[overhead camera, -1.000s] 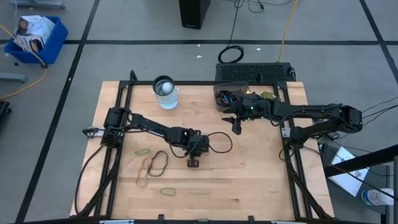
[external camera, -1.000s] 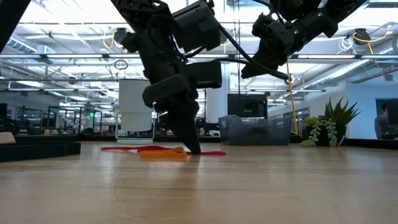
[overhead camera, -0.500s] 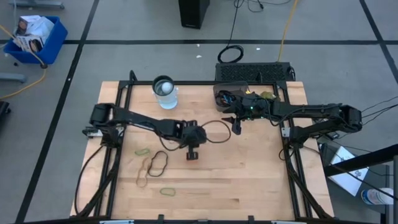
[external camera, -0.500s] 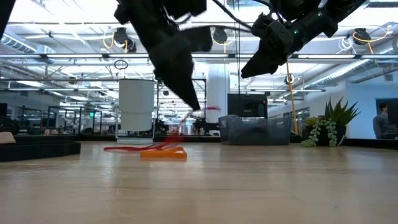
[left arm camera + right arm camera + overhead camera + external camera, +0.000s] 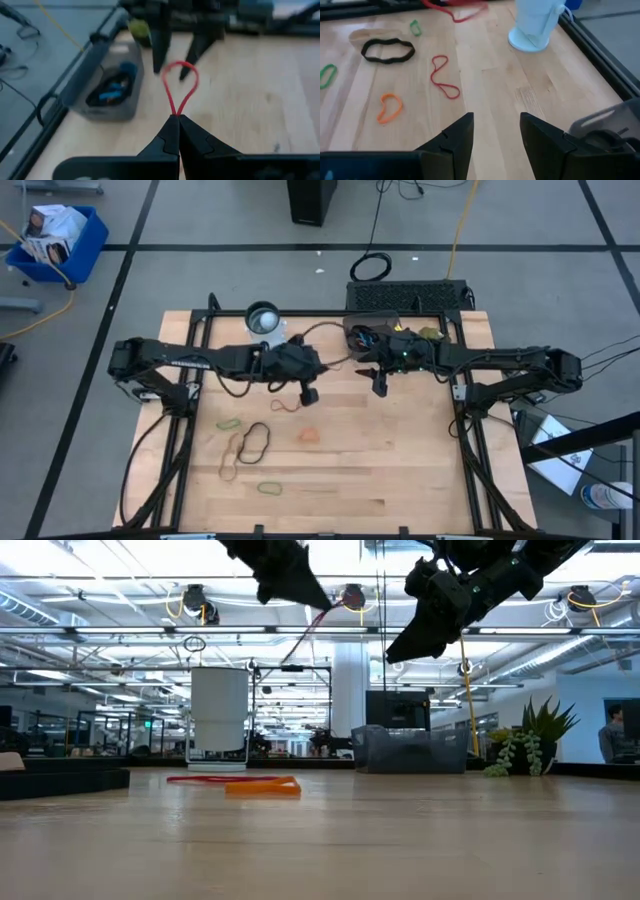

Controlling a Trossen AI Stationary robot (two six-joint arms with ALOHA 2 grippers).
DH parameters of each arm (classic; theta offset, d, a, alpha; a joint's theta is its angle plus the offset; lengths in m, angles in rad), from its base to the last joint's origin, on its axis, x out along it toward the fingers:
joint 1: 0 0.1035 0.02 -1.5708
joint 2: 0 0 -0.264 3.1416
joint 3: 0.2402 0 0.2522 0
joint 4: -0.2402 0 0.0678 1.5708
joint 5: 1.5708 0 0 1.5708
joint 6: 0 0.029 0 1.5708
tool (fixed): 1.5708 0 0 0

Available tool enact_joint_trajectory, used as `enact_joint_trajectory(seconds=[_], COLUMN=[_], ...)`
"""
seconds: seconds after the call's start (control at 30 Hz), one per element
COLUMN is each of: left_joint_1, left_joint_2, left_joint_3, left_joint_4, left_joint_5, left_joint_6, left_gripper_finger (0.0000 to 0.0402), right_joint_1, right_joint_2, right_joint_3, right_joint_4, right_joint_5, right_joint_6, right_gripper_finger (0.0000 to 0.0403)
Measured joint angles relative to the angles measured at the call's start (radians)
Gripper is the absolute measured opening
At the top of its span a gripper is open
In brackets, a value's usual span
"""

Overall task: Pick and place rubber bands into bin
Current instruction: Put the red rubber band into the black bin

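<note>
A red rubber band (image 5: 179,85) hangs as a thin loop pinched in the shut left end effector (image 5: 178,121), lifted above the desk (image 5: 400,470). Other bands lie loose on the wood: black (image 5: 255,441), orange (image 5: 308,434), red (image 5: 287,404), tan (image 5: 228,468) and green (image 5: 270,488). The smoky-grey bin (image 5: 362,335) stands at the desk's far edge with blue and dark bands inside.

A red rubber band (image 5: 312,630) is being held pinched at the tip of the left gripper (image 5: 325,603), high above the table (image 5: 320,840), and is hanging slanted beneath it. The right gripper (image 5: 397,653) is being kept raised beside it, above the smoky-grey bin (image 5: 410,750), which is sitting at the far edge. A red band (image 5: 205,779) and an orange band (image 5: 262,787) are lying flat on the wood. A white cup (image 5: 219,718) is standing behind them, and a plant (image 5: 525,740) is showing beyond the bin.
</note>
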Motion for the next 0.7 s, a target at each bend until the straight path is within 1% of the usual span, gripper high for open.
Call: enact_joint_trajectory(seconds=[0.17, 0.3, 0.5, 0.7], left_joint_1=[0.021, 0.027, 0.026, 0.023], left_joint_2=[-0.011, -0.010, -0.010, -0.010], left_joint_3=[0.000, 0.000, 0.000, 0.000], left_joint_4=[0.123, 0.149, 0.170, 0.198], left_joint_5=[0.090, 0.135, 0.139, 0.141], left_joint_6=[0.014, 0.011, 0.010, 0.010], left_gripper_finger=[0.0001, 0.0001, 0.0001, 0.0001], right_joint_1=[0.024, 0.047, 0.072, 0.089], right_joint_2=[0.000, 0.000, 0.000, 0.000], right_joint_3=[0.000, 0.000, 0.000, 0.000], right_joint_4=[0.110, 0.233, 0.366, 0.399], right_joint_5=[-0.001, -0.002, -0.002, 0.000], right_joint_6=[0.031, 0.047, 0.049, 0.081], right_gripper_finger=[0.0155, 0.0155, 0.0155, 0.0155])
